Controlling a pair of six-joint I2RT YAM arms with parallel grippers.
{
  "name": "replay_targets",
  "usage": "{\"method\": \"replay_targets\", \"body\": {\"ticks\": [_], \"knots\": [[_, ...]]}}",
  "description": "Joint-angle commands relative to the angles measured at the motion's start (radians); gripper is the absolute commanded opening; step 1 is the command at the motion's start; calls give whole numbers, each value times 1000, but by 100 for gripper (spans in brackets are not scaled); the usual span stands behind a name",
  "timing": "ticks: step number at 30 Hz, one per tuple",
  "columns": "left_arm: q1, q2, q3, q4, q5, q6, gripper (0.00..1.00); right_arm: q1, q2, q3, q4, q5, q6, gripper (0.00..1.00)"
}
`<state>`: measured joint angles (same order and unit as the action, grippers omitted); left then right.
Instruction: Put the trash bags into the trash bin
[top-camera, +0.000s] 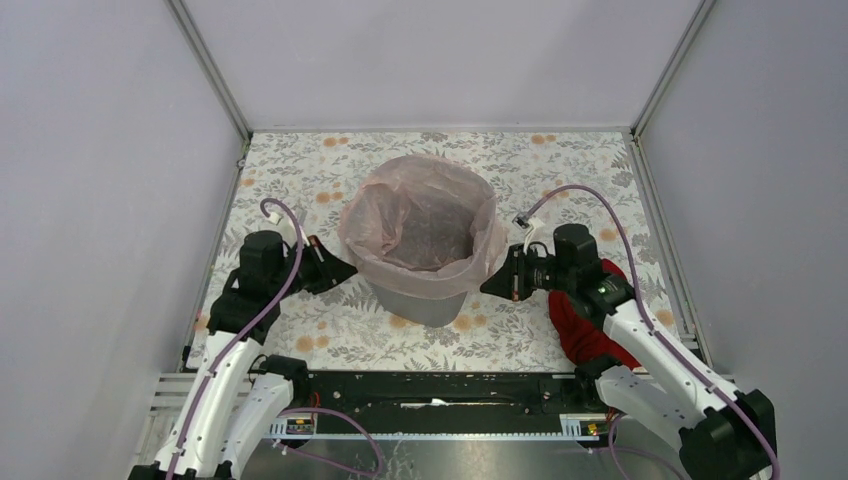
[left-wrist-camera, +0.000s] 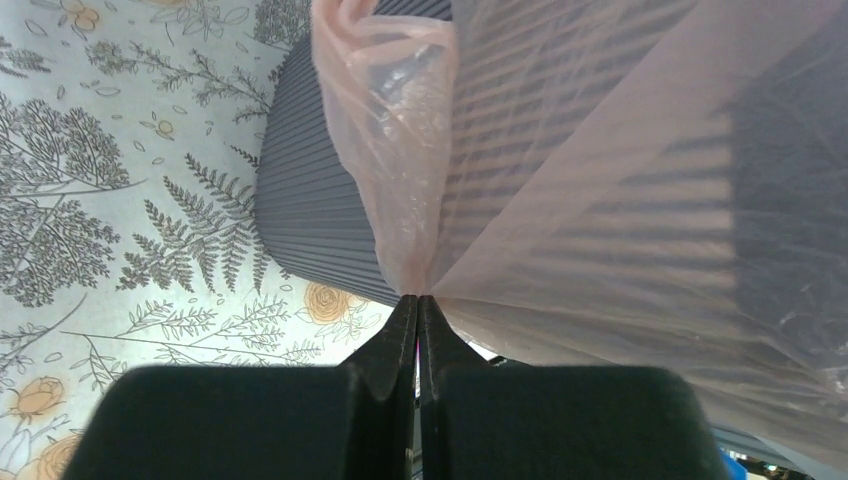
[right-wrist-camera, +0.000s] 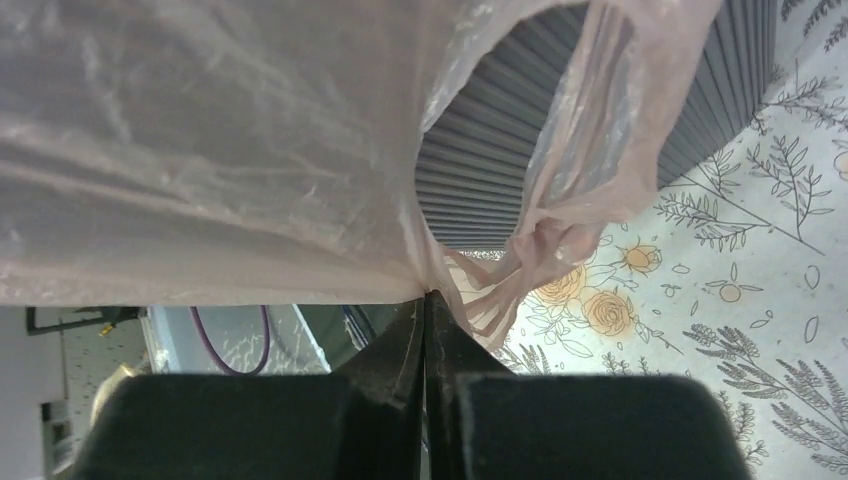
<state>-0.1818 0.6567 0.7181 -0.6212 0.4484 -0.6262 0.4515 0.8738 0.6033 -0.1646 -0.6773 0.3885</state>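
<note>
The pale-pink trash bag (top-camera: 420, 222) lies spread open over the rim of the dark grey ribbed trash bin (top-camera: 425, 303) at the table's middle, its film hanging down the bin's outer walls. My left gripper (top-camera: 352, 269) is at the bin's left side, shut on the bag's edge. In the left wrist view the gripper (left-wrist-camera: 417, 300) pinches the film (left-wrist-camera: 560, 200) against the ribbed bin wall (left-wrist-camera: 310, 210). My right gripper (top-camera: 484, 286) is at the bin's right side, also shut on the bag; its wrist view shows the gripper (right-wrist-camera: 428, 295) clamping the film (right-wrist-camera: 200, 150) beside a knotted handle (right-wrist-camera: 545, 245).
A dark red cloth (top-camera: 585, 320) lies under my right arm at the table's right front. The floral tablecloth (top-camera: 300, 180) covers the surface. Grey walls enclose the left, back and right sides. A metal rail (top-camera: 430, 400) runs along the near edge.
</note>
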Motion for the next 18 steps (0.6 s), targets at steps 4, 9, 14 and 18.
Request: {"method": "replay_targets", "body": {"ticks": [4, 9, 14, 18], "knots": [[2, 21, -65, 129, 22, -108, 0, 4, 11, 78, -43, 104, 7, 29], [3, 22, -69, 123, 12, -112, 0, 6, -66, 174, -260, 335, -42, 49], [2, 13, -52, 77, -12, -114, 8, 5, -117, 233, -317, 516, -27, 69], [2, -5, -30, 51, -27, -128, 17, 4, -11, 298, -285, 601, -36, 72]]}}
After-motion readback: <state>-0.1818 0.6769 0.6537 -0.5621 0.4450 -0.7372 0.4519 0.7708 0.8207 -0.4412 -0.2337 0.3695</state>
